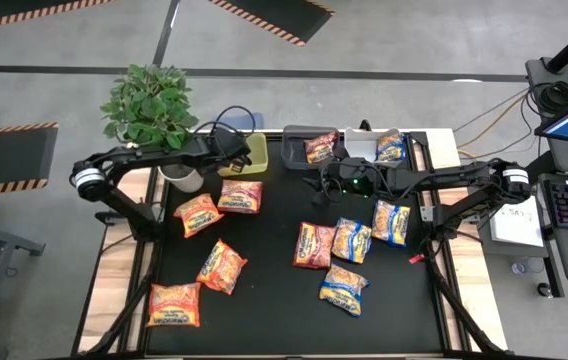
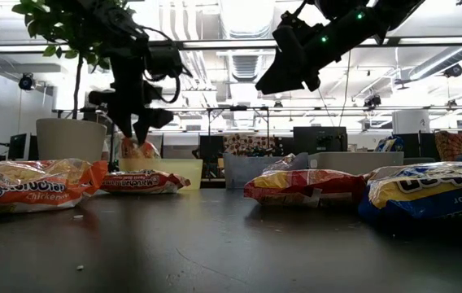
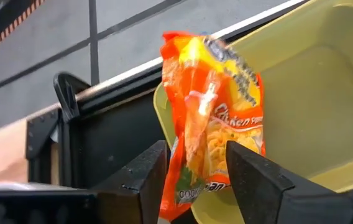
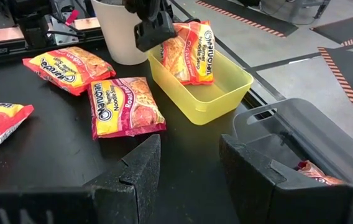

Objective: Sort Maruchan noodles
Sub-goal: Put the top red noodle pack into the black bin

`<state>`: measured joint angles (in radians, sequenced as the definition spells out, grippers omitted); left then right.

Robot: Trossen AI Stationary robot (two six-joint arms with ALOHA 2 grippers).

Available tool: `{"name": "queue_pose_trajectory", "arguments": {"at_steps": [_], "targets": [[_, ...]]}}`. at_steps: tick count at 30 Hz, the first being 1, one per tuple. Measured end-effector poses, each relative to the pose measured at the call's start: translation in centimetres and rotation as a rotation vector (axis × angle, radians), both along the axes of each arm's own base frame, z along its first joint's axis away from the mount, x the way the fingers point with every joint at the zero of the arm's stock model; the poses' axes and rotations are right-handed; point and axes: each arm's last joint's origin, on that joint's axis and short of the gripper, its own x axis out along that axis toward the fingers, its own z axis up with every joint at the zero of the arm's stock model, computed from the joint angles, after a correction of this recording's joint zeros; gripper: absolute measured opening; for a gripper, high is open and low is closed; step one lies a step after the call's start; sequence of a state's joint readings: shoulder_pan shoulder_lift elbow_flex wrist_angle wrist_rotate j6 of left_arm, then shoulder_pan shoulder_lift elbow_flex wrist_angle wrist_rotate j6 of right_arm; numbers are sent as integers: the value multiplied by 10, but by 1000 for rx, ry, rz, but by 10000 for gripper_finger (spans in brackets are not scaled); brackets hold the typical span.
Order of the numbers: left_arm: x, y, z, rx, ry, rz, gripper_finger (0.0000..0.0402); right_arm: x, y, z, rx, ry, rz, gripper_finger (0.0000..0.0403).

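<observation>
Below the left gripper (image 3: pixel 192 168), its fingers parted around an orange packet (image 3: pixel 210 118), sat the yellow bin (image 4: pixel 217 84); two packets were binned; nine awaited sorting.

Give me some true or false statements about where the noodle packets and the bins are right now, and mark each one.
1. An orange packet hangs between the left gripper fingers over the yellow bin. True.
2. The dark bin is empty. False: one red packet lies in it.
3. The grey bin holds a blue-and-yellow packet. True.
4. The right gripper carries a packet. False: nothing sits between its fingers.
5. A potted plant stands at the table's far left corner. True.
6. All loose blue-and-yellow packets lie on the left half of the table. False: they lie on the right half, like this one.
</observation>
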<state>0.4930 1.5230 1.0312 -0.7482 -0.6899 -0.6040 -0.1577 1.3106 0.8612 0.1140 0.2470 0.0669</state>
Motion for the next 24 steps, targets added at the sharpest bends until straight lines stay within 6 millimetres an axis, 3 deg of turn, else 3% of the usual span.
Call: {"name": "queue_pose_trajectory", "arguments": {"at_steps": [6, 12, 18, 20, 24], "targets": [[11, -10, 23, -9, 105, -164, 158, 0, 0, 0, 1, -1, 0, 153], [31, -41, 35, -95, 234, -578, 157, 0, 0, -1, 17, 1, -8, 153], [41, -89, 18, -356, 246, -1143, 156, -1, 0, -1, 36, -1, -14, 153], [40, -100, 8, -355, 280, -1211, 150, -1, 0, -2, 41, 9, -15, 153], [34, -107, -11, -289, 371, -1181, 121, -1, 0, -3, 48, 18, -18, 153]]}}
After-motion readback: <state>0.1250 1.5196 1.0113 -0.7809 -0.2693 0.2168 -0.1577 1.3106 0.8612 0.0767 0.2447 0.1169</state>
